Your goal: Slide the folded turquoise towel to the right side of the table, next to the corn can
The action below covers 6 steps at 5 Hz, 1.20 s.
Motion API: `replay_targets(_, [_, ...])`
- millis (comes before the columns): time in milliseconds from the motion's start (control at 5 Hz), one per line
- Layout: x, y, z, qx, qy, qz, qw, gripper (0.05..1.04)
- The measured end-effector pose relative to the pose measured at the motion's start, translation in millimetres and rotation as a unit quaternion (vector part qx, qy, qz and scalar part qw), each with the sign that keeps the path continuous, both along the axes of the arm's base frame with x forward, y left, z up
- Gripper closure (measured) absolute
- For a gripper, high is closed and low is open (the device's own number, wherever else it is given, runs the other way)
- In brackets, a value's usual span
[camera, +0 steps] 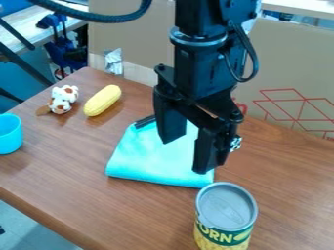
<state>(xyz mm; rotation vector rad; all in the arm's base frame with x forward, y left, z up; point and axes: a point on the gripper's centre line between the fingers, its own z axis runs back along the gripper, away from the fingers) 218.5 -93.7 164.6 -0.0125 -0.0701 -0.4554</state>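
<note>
Pincer: you have it (186,154) over the turquoise cloth, pointing down, its two fingers wide apart and holding nothing. From this angle you cannot tell whether a tip touches the fabric.
Turquoise cloth: it (153,156) lies flat on the worktop (147,210), apparently folded, between the far edge and the can. A dark strip (145,121) shows at its far left corner; you cannot tell what it is.
Cloth handling: expect it to be light, soft and limp, sagging wherever you leave it unsupported. It should not be fragile, but a shallow pinch may catch only the top layer or slip off.
Cloth hold: your best bite is likely the thick fold along its near side, or a raised ridge, with both fingers low and several layers between them.
Can: it (227,207) stands upright just beside the cloth's near right corner, toward the camera. It looks rigid and perhaps heavy, so mind it with the right side of the pincer.
Far left corner: a white and brown plush toy (63,99) sits near it, beside a yellow toy corn cob (102,101).
Left edge: a blue cup (9,134) stands near it.
</note>
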Motion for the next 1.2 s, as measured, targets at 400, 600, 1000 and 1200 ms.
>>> replay_targets(400, [7.2,29.2,-8.4,0.002,0.004,0.033,0.9995,0.082])
replay_targets(600, [20.3,52.3,-7.3,-0.002,-0.021,0.084,0.9962,0.082])
replay_targets(1000, [60.7,78.0,-44.8,0.043,-0.057,0.236,0.9691,0.083])
replay_targets(1200, [89.2,79.6,-55.7,0.034,-0.039,0.27,0.9614,0.082])
